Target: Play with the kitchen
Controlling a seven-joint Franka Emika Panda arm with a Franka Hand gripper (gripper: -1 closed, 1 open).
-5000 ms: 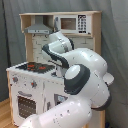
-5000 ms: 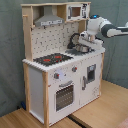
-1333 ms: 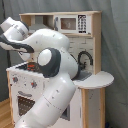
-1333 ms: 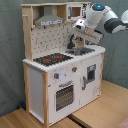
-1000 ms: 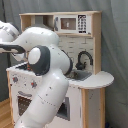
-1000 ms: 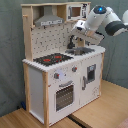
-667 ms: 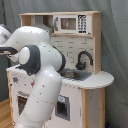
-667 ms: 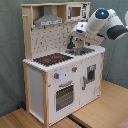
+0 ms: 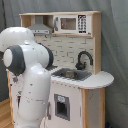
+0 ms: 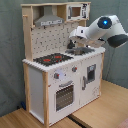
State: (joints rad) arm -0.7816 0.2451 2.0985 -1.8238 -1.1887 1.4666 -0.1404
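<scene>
Grey curtain hangs behind the white-and-wood toy kitchen; my pincer hovers in front of it, grip unreadable; next, I'd judge, reaching down carefully.

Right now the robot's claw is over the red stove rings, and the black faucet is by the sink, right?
Not quite. The claw is in front of the kitchen, not over the red stove rings, which sit uncovered toward the second exterior view's left. The second exterior view shows this. The black faucet is indeed by the sink.
</scene>
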